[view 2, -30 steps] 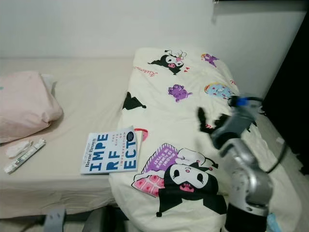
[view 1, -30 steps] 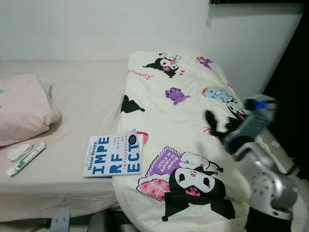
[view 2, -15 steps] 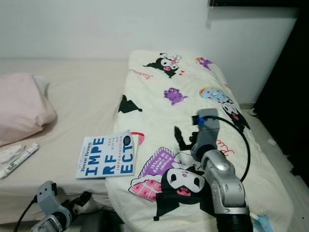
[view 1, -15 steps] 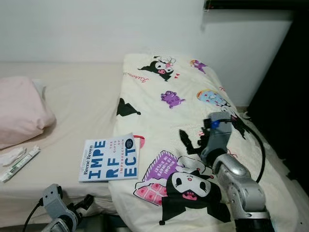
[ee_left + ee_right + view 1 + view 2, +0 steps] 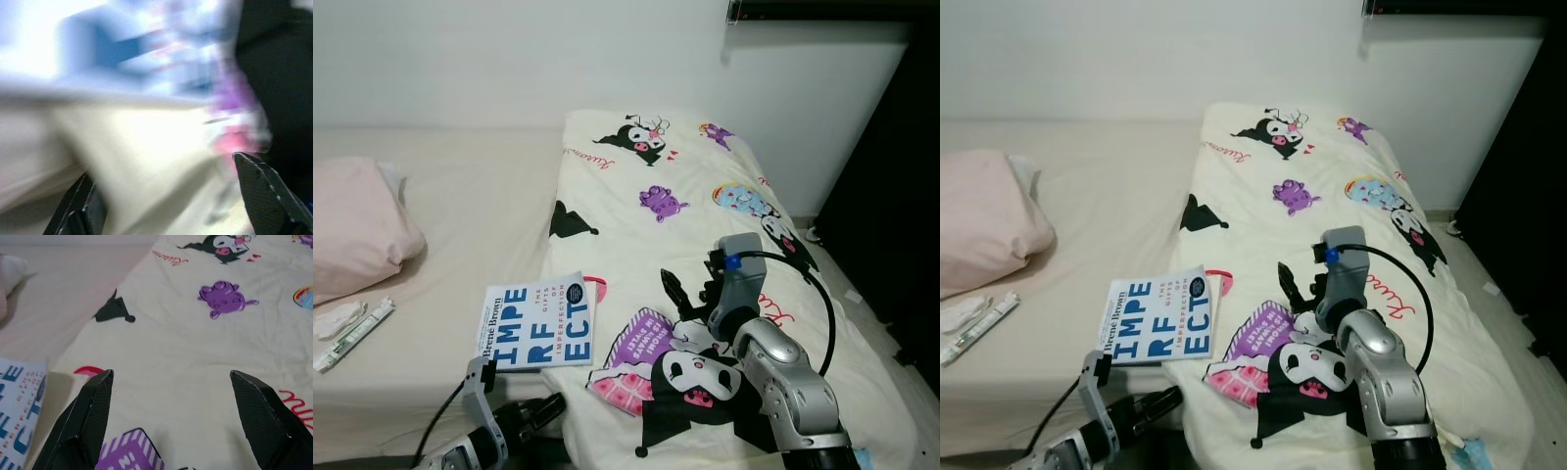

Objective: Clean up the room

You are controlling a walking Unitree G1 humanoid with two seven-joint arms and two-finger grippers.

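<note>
Book point(image 5: 539, 323) lies flat on the bed point(image 5: 460, 215), cover up, its right edge touching the cartoon-print blanket point(image 5: 675, 225). Judged a light paperback: stiff enough across the spine, floppy at the open edge, glossy cover likely slick. Best hold looks like the near edge by the mattress rim, one finger sliding under, or a pinch on the spine side.

Right end effector point(image 5: 690, 299) hovers low over the blanket, fingers spread wide, nothing between them; forearm raised from the elbow, wrist pointing up the bed. Book sits to its left, near but apart.

Left end effector point(image 5: 536, 415) is below the mattress edge, fingers apart and empty, pointing toward the blanket's hanging front; book just above and beyond it. Its wrist view is motion-blurred.

Pillow point(image 5: 357, 225), tube point(image 5: 354, 325) and crumpled tissue point(image 5: 340, 319) lie well off left.
</note>
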